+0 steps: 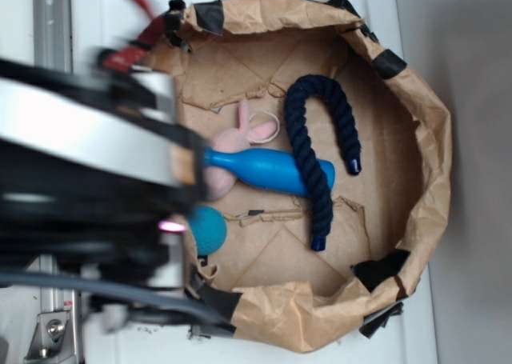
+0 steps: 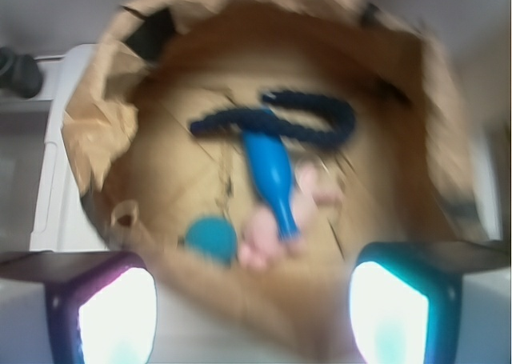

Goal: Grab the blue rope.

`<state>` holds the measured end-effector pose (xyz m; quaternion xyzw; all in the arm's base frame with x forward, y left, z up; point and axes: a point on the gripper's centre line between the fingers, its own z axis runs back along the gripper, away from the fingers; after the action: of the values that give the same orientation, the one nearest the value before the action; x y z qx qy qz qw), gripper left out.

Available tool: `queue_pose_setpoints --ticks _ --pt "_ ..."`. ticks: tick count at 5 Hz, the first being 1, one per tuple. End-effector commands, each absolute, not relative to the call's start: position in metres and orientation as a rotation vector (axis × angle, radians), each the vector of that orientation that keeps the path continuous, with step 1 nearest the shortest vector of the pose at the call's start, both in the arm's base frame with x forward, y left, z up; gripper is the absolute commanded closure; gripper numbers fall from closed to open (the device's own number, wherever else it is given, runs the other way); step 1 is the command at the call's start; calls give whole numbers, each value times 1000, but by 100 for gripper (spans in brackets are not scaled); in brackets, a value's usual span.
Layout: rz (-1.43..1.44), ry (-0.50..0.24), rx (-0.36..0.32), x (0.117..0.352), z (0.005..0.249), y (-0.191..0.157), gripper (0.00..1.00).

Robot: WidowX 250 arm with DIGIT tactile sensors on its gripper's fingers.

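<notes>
The blue rope (image 1: 318,144), a thick navy twisted cord bent in a U with shiny blue ends, lies inside the brown paper bin (image 1: 424,132). One leg of it crosses over the fat end of a bright blue plastic pin (image 1: 268,170). The blurred wrist view shows the blue rope (image 2: 308,112) at the far side of the bin, beyond the pin (image 2: 272,176). My gripper (image 2: 252,304) is open with nothing between its fingers (image 2: 116,316). It hovers above the bin's near rim, well short of the rope. In the exterior view the arm (image 1: 80,164) fills the left side and the fingertips are hidden.
A pink plush toy (image 1: 232,152) lies under the pin's neck, and a fuzzy teal ball (image 1: 210,228) sits close to the arm. The bin's crumpled walls carry black tape patches (image 1: 382,270). White surface (image 1: 416,332) surrounds the bin.
</notes>
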<state>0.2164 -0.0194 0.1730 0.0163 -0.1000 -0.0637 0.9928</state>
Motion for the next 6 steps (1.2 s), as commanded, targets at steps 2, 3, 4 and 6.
queue_pose_setpoints --ticks 2,3,4,6 --pt "-500 -162 48 299 98 -40 0" --pt "-702 -98 98 296 80 -52 0" --pt "-819 -172 128 297 72 -65 0" --pt "-901 -142 159 282 66 -62 0"
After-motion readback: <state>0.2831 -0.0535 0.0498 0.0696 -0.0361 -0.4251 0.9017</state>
